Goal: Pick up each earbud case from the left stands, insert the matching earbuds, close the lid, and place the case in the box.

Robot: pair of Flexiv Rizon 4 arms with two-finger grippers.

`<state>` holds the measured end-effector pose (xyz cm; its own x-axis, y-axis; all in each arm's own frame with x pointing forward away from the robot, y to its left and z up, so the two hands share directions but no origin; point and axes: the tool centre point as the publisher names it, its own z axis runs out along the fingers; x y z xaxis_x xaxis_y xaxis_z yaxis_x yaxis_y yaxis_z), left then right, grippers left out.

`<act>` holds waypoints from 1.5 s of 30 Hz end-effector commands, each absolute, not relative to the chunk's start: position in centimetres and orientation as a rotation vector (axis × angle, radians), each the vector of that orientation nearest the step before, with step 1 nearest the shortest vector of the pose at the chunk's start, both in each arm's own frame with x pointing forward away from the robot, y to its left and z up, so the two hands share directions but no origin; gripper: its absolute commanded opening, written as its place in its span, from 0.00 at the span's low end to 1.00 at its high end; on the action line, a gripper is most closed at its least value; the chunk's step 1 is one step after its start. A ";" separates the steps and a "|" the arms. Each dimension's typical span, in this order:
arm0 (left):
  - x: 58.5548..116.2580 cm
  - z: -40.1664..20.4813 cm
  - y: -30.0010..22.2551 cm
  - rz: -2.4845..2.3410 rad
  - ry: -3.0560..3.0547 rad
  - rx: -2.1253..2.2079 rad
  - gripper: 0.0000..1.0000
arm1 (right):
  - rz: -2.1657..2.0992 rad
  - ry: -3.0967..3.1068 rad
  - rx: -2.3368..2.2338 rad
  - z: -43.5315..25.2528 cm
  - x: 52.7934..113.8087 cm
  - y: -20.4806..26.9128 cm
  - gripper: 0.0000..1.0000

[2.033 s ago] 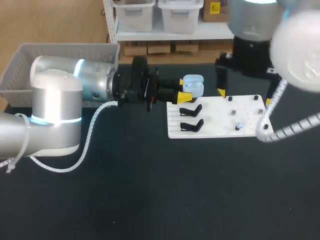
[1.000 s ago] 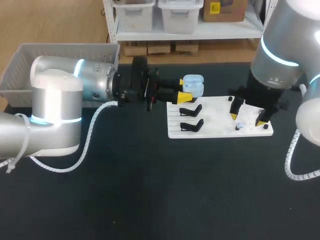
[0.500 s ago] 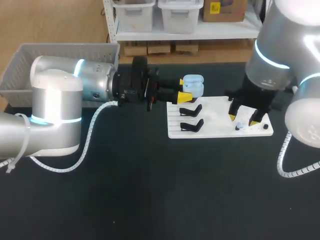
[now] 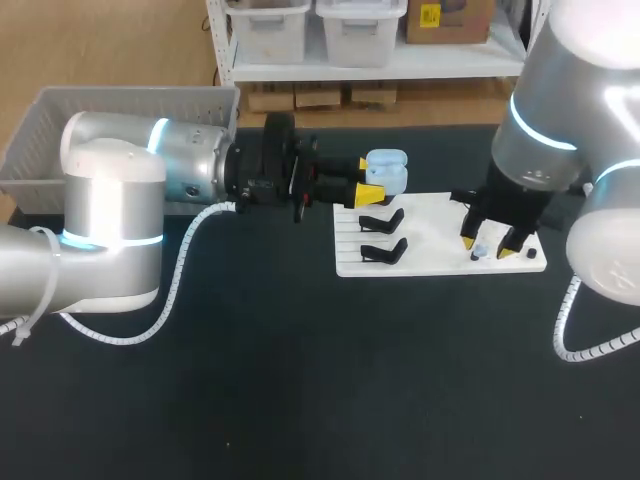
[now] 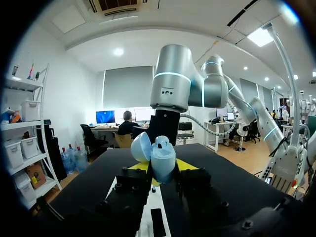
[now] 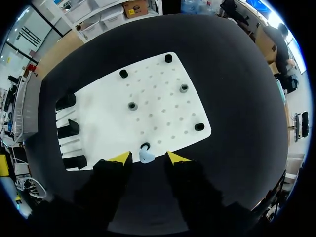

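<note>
My left gripper [image 4: 371,180] is shut on a pale blue earbud case [image 4: 388,170], held in the air over the far left corner of the white board [image 4: 430,240]. In the left wrist view the case [image 5: 159,154] has its lid open between the yellow tips. A small pale blue earbud [image 4: 478,252] rests near the board's front right. My right gripper [image 4: 490,243] points down over it. In the right wrist view the earbud [image 6: 146,156] lies between the right gripper's [image 6: 148,159] fingers, which stand open with a small gap on each side.
Three bare black stands [image 4: 382,221] [image 4: 384,250] sit on the board's left part. Black pegs [image 6: 199,127] and grey rings [image 6: 132,105] dot the board [image 6: 158,113]. A grey basket [image 4: 130,100] stands at the table's far left.
The right arm came down from the board's far side to its front right, and its fingers narrowed around the earbud. The left arm and case stayed still.
</note>
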<state>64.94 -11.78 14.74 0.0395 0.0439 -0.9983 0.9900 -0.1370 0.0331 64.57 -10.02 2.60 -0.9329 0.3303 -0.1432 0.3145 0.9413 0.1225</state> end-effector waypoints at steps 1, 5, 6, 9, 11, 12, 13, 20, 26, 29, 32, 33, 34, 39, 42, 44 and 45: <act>64.8 14.6 -11.8 -1.254 1.146 1.356 0.00 | 0.149 2.938 0.491 2.3 64.8 -10.0 0.40; 64.8 14.6 -11.8 -1.254 1.146 1.356 0.00 | 0.154 2.945 0.492 1.9 64.7 -9.9 0.39; 64.8 14.6 -11.8 -1.254 1.146 1.356 0.00 | 0.155 2.949 0.493 1.8 64.7 -9.9 0.38; 64.8 14.6 -11.8 -1.254 1.146 1.356 0.00 | 0.155 2.951 0.494 1.6 64.6 -9.9 0.37; 64.8 14.6 -11.8 -1.254 1.146 1.356 0.00 | 0.155 2.951 0.494 1.5 64.7 -9.9 0.36; 64.8 14.6 -11.8 -1.254 1.146 1.356 0.00 | 0.155 2.952 0.495 1.5 64.8 -10.0 0.35; 64.8 14.6 -11.8 -1.254 1.146 1.356 0.00 | 0.156 2.953 0.497 1.5 64.8 -10.0 0.35; 64.8 14.6 -11.8 -1.254 1.146 1.356 0.00 | 0.163 2.964 0.490 1.3 65.0 -9.9 0.24; 64.8 14.6 -11.8 -1.254 1.146 1.356 0.00 | 0.167 2.971 0.479 1.1 65.1 -9.7 0.22; 64.8 14.6 -11.8 -1.254 1.146 1.356 0.00 | 0.169 2.976 0.477 1.0 65.1 -9.7 0.19; 64.8 14.6 -11.8 -1.254 1.146 1.356 0.00 | 0.170 2.979 0.473 1.0 65.1 -9.6 0.14; 64.8 14.6 -11.8 -1.254 1.146 1.356 0.00 | 0.169 2.979 0.473 1.0 65.1 -9.6 0.07; 64.8 14.6 -11.8 -1.254 1.146 1.356 0.00 | 0.167 2.979 0.472 1.0 65.0 -9.6 0.00; 64.8 14.6 -11.8 -1.254 1.146 1.356 0.00 | 0.168 2.978 0.465 1.8 64.4 -9.7 0.00; 64.8 14.6 -11.8 -1.254 1.146 1.356 0.00 | 0.167 2.978 0.446 3.0 63.7 -9.7 0.00; 64.8 14.6 -11.8 -1.254 1.146 1.356 0.00 | 0.166 2.977 0.438 4.0 63.2 -9.7 0.00; 64.8 14.6 -11.8 -1.254 1.146 1.356 0.00 | 0.169 2.975 0.431 4.6 62.9 -9.8 0.00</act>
